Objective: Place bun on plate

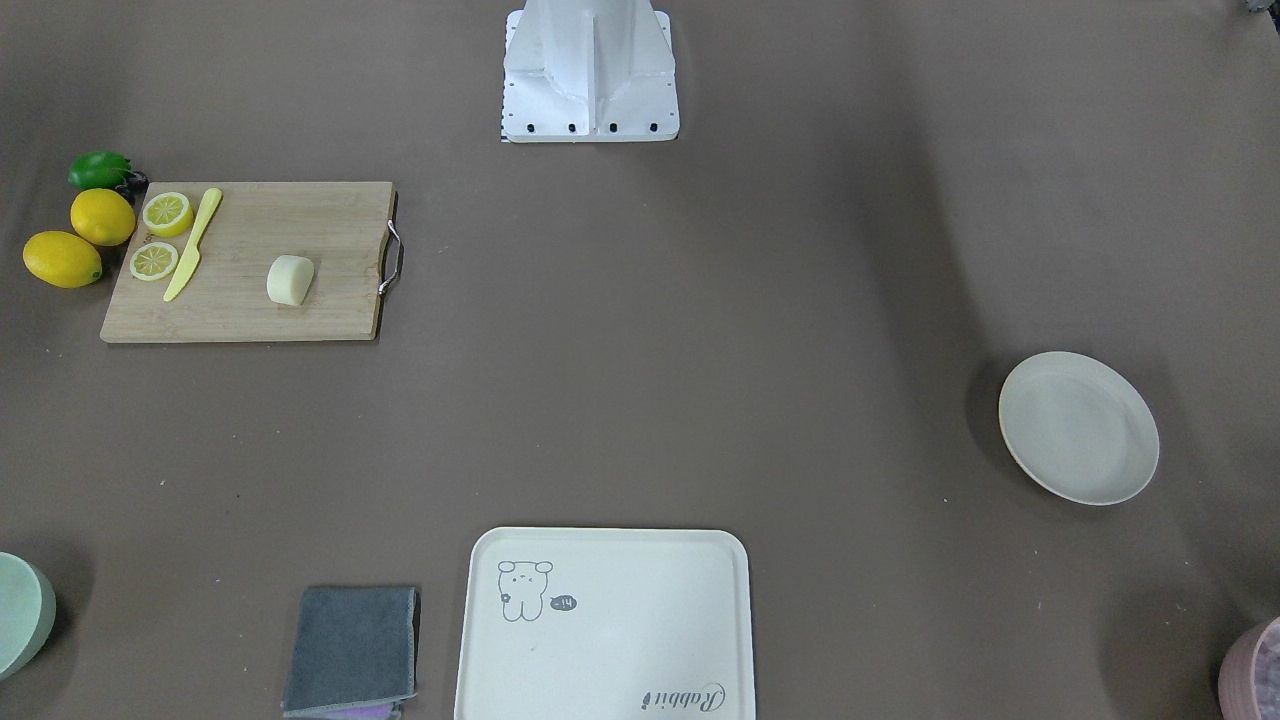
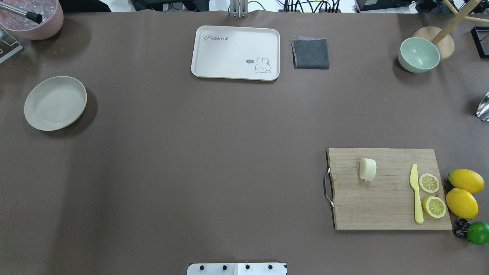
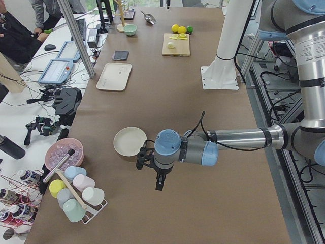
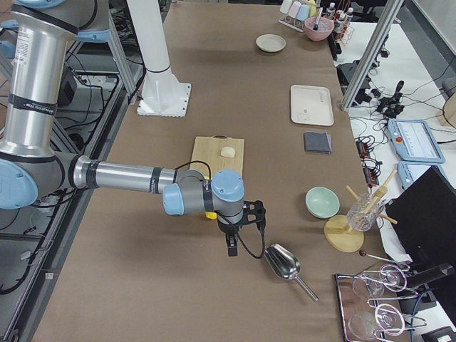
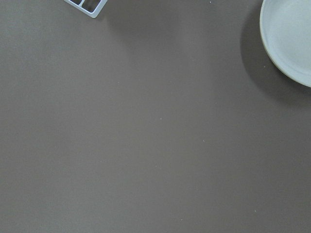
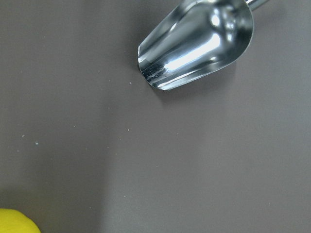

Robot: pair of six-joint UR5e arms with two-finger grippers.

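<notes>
The pale cream bun (image 2: pixel 367 169) lies on a wooden cutting board (image 2: pixel 386 206) at the table's right side, also visible as the bun (image 1: pixel 290 279) from the front. The off-white round plate (image 2: pixel 55 103) rests far across the table on the left, empty; the left wrist view catches the plate's (image 5: pixel 291 39) edge. My left gripper (image 3: pixel 159 184) hangs beside the plate (image 3: pixel 129 141), and I cannot tell whether it is open or shut. My right gripper (image 4: pixel 231 248) hovers past the board's outer end, near the lemons, well away from the bun (image 4: pixel 228 152); its state cannot be told either.
On the board lie a yellow knife (image 2: pixel 416 198) and two lemon slices (image 2: pixel 428 183), with whole lemons (image 2: pixel 462 202) and a lime (image 2: pixel 477 232) beside it. A metal scoop (image 6: pixel 199 46) lies near the right gripper. A cream tray (image 2: pixel 235 52), grey cloth (image 2: pixel 311 53) and green bowl (image 2: pixel 418 54) line the far edge.
</notes>
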